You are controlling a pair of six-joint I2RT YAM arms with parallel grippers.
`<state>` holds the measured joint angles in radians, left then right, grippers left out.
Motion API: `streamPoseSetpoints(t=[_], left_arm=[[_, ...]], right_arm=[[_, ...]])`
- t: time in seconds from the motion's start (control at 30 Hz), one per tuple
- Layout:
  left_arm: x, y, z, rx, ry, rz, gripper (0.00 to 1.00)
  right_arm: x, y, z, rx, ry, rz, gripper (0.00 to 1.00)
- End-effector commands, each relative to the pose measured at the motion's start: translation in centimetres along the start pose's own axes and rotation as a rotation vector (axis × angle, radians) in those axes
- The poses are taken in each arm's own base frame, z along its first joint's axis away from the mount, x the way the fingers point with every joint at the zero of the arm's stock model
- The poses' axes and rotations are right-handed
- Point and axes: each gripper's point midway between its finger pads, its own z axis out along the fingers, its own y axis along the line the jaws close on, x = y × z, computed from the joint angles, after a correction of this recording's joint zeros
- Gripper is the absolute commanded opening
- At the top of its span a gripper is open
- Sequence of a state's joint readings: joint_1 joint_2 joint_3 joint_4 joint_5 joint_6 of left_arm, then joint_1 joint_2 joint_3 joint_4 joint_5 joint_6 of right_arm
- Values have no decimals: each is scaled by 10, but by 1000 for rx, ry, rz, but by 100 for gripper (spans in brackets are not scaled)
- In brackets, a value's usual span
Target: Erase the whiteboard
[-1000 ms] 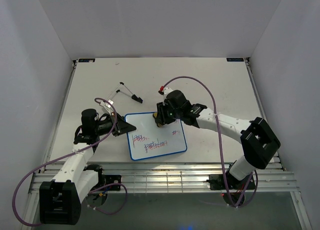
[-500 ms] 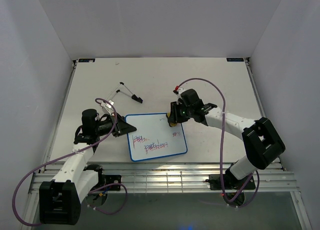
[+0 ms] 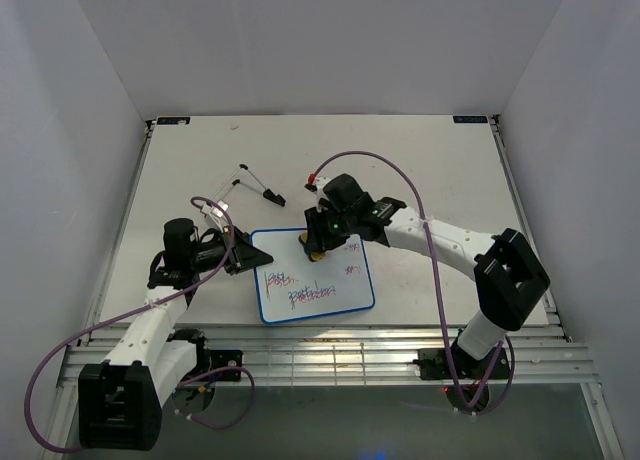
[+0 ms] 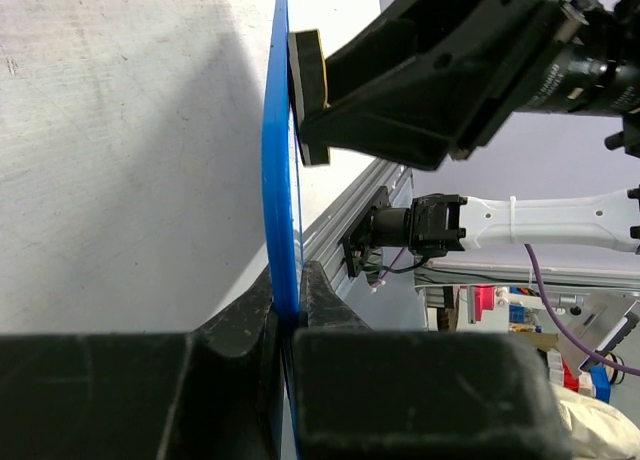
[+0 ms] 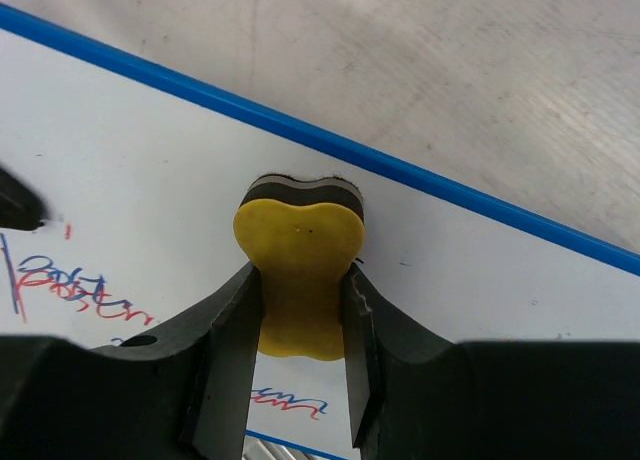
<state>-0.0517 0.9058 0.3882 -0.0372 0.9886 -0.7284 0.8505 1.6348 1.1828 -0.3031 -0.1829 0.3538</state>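
Top external view shows the whiteboard [image 3: 330,280] held up over the table [image 3: 430,160], near its front edge and between my two arms. My left hand [image 3: 243,255] is closed on the board's left corner. Through the left wrist camera the blue frame of the whiteboard [image 4: 278,180] runs edge-on straight between the fingers of my left hand [image 4: 290,300], which pinch it from both sides with no gap.

My right hand [image 3: 318,242] reaches in from the right and sits over the board's upper edge. Its fingers are drawn in onto a yellow eraser [image 3: 314,251] and grip it by its two sides. In the right wrist view the eraser [image 5: 300,250] stands between the fingers of my right hand [image 5: 298,315], its dark underside against the white face of the whiteboard [image 5: 150,150], just inside the blue frame. From the left wrist the eraser [image 4: 310,80] shows side-on, touching the board.

Red and blue writing [image 3: 300,286] fills the lower left part of the board. Some of that writing [image 5: 60,280] shows to the left of my right fingers.
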Motion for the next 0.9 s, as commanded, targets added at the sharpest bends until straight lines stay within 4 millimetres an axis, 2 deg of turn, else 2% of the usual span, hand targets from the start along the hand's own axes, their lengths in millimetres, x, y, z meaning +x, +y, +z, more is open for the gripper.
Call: streamPoseSetpoints(t=[0.0,0.17,0.2,0.37,0.43,0.47,0.57,0.63,0.67,0.73,0.87], left_arm=[[0,-53,-9,203,51,233,0],[-1,-55,-10,206,42,250,0],[-1,-56,-11,207,40,254,0],[0,-57,-11,209,37,258,0],[0,-57,-12,210,38,260,0],[0,-57,-12,210,36,261,0],[0,-57,-12,210,37,259,0],[-1,-57,-12,210,37,258,0],[0,-57,-12,210,38,258,0],[0,-57,-11,210,38,258,0],[-1,-57,-11,209,35,259,0]], right_arm=[[16,11,6,-35,85,-17,11],[25,-16,1,-21,105,26,11],[24,-33,-1,29,95,47,11],[51,-87,-13,143,108,115,10],[59,-99,-16,148,105,138,10],[71,-109,-18,136,119,177,9],[75,-122,-21,141,82,202,8],[68,-124,-23,139,48,201,8],[68,-120,-23,117,45,204,8],[57,-111,-23,71,-9,204,8],[52,-79,-19,-30,-30,175,8]])
